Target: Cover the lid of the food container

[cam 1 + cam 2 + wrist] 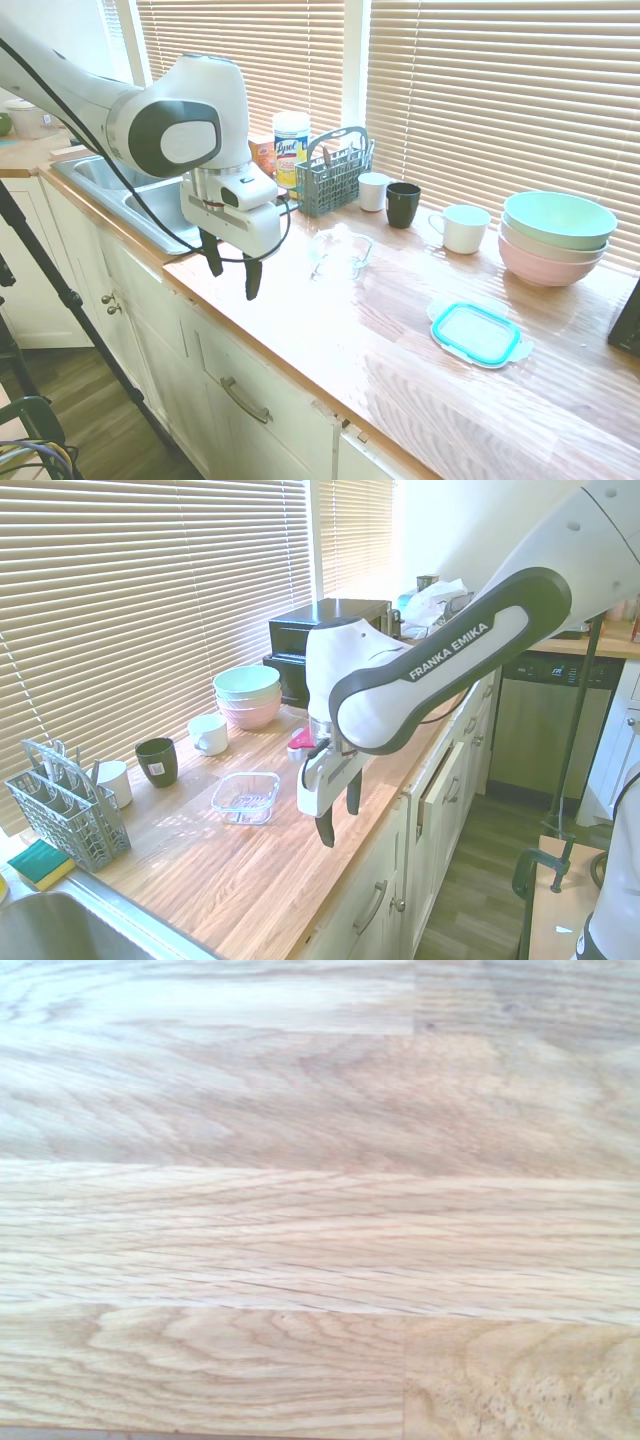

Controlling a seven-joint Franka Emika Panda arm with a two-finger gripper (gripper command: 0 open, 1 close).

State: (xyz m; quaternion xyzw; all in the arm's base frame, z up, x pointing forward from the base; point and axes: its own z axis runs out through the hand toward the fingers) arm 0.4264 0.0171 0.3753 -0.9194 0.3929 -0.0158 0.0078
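Observation:
The lid, teal-rimmed with clear side tabs, lies flat on the wooden counter toward its near right. The clear glass food container sits uncovered in the middle of the counter. My gripper hangs above the counter's front edge, left of the container in the first exterior view and well away from the lid. Its two dark fingers are spread apart and hold nothing. In the second exterior view the arm hides the lid. The wrist view is filled with bare wood grain.
A grey utensil basket, a wipes canister, a white cup, a dark cup, a white mug and stacked pastel bowls line the window side. The sink lies left; a black appliance stands beyond the bowls.

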